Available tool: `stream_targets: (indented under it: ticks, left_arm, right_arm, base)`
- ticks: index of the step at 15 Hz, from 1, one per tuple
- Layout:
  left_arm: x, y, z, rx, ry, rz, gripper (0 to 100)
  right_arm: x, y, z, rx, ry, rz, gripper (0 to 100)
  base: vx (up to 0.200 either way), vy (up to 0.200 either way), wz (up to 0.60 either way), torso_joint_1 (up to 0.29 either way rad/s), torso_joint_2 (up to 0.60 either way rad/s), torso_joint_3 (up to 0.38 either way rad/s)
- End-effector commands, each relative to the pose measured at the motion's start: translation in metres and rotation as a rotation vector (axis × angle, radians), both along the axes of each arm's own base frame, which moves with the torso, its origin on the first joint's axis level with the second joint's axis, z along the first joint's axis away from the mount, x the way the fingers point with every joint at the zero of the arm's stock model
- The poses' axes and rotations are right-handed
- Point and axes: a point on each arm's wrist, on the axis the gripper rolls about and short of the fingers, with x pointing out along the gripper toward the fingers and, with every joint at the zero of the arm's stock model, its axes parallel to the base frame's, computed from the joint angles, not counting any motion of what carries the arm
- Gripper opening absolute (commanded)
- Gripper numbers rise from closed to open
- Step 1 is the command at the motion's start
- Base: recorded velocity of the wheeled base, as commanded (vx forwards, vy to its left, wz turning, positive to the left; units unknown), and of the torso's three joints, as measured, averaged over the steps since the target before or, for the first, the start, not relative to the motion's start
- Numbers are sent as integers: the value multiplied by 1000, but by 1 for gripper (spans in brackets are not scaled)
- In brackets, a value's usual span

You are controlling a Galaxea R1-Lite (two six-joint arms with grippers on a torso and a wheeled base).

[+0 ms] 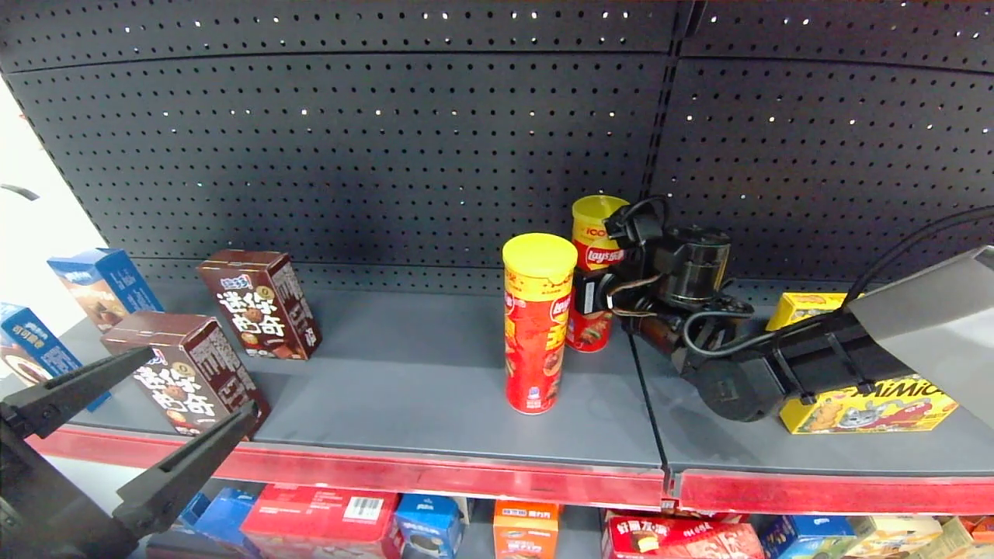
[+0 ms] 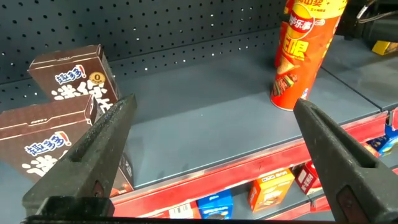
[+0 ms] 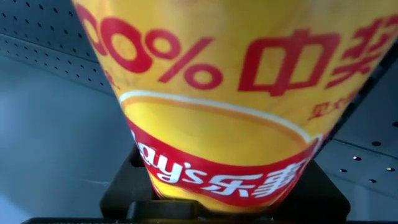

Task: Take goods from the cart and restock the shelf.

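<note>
Your right pincer [image 1: 592,295] is closed around the rear can [image 1: 596,233], gripping it around the middle of its body from the robot's right. The can stands upright near the back of the shelf [image 1: 419,365], long axis vertical, so the pincer crosses that axis roughly at a right angle. The right wrist view has the can's printed wall pressed close between the jaws.

What matters for your next move is the neighbour. The front can [image 1: 536,326] is also upright, just beside the held one, nearer the shelf edge and toward the robot's left. The held can's base looks to be down on the shelf, but the front can partly hides it, so treat that as likely, not certain. If it is seated, open up and draw back along the arm's own line, toward the right, away from the front can.

Your left pincer [image 1: 198,384] is wide open and holds nothing. It sits low by the brown boxes [image 1: 260,303], well apart from both cans.
</note>
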Motion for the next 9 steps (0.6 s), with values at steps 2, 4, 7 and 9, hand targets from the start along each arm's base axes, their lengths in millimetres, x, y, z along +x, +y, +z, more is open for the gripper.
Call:
stream_targets:
  ticks: [2, 4, 7, 9]
  left_arm:
    - [0, 0, 0, 0, -1, -2, 100]
    - [-1, 0, 0, -2, -2, -2, 100]
    - [-4, 1, -2, -2, -4, -2, 100]
    - [-4, 1, -2, -2, -4, -2, 100]
  right_arm:
    - [-1, 1, 0, -1, 0, 1, 0]
    - [-1, 1, 1, 0, -1, -7, 100]
    - [-2, 0, 4, 2, -4, -35, 100]
    - [-3, -1, 6, 5, -8, -36, 100]
  base:
    - [0, 0, 0, 0, 0, 0]
    - [0, 0, 0, 0, 0, 0]
    - [0, 0, 0, 0, 0, 0]
    - [0, 0, 0, 0, 0, 0]
